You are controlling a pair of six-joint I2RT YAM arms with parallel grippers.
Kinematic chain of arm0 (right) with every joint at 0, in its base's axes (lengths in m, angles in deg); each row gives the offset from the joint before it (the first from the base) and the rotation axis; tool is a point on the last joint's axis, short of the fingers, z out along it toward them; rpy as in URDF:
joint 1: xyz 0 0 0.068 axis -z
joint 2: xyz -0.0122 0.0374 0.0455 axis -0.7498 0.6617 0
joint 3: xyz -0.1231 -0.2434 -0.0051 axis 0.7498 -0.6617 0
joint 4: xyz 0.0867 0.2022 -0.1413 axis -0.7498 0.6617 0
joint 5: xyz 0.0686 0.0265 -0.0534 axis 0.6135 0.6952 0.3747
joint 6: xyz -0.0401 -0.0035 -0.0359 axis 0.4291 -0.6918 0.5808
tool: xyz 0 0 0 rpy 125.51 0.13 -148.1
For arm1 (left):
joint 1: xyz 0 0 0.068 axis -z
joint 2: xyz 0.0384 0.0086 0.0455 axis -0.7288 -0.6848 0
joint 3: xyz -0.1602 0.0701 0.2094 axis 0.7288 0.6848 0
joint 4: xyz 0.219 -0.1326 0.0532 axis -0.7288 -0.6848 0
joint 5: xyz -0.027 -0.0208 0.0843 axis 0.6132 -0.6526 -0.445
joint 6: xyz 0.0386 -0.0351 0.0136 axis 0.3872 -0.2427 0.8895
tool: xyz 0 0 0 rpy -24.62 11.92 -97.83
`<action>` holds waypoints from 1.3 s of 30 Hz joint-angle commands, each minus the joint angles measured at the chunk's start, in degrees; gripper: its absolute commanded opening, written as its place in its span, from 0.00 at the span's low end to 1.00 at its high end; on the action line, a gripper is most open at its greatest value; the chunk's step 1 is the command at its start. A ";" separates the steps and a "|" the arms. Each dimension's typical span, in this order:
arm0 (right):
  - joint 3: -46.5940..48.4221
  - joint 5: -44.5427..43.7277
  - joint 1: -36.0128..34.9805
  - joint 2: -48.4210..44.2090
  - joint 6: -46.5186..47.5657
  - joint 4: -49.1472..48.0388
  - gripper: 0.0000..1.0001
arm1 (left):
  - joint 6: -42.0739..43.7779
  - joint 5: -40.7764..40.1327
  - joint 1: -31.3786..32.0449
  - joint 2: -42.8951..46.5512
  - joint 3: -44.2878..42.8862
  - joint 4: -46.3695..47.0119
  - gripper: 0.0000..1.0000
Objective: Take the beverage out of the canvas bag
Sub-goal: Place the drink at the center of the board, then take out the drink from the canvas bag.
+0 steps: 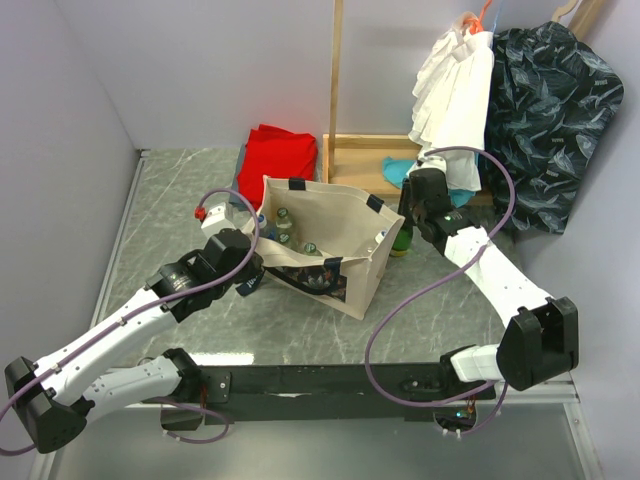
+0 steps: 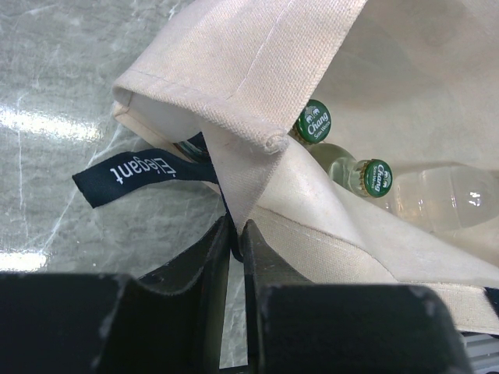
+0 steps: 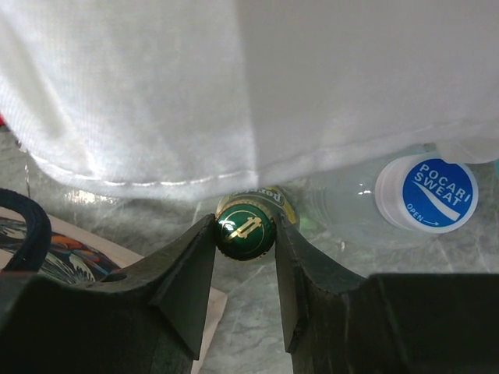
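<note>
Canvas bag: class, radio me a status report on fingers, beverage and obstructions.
Left fingers pinch beige canvas bag at its rim. Right fingers straddle green-capped green bottle, outside bag. Two Chang-capped clear bottles inside. White hanging cloth close above.

One canvas bag point(image 1: 335, 210). Inside it, in the left wrist view, two green Chang caps: an upper cap point(image 2: 314, 122) and a lower cap point(image 2: 377, 177). Outside, one green-capped bottle point(image 3: 245, 230) and one clear bottle point(image 3: 426, 192) with a blue-and-white cap. One red cloth point(image 1: 280, 155). Two hanging garments: a white garment point(image 1: 455, 90), a dark patterned garment point(image 1: 550, 110). Two robot arms: left arm point(image 1: 110, 340), right arm point(image 1: 490, 270).
</note>
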 commanded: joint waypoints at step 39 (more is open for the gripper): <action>8.24 2.58 -2.63 -16.86 3.31 1.25 0.58 | 1.17 1.55 0.12 -0.65 -0.30 0.44 0.01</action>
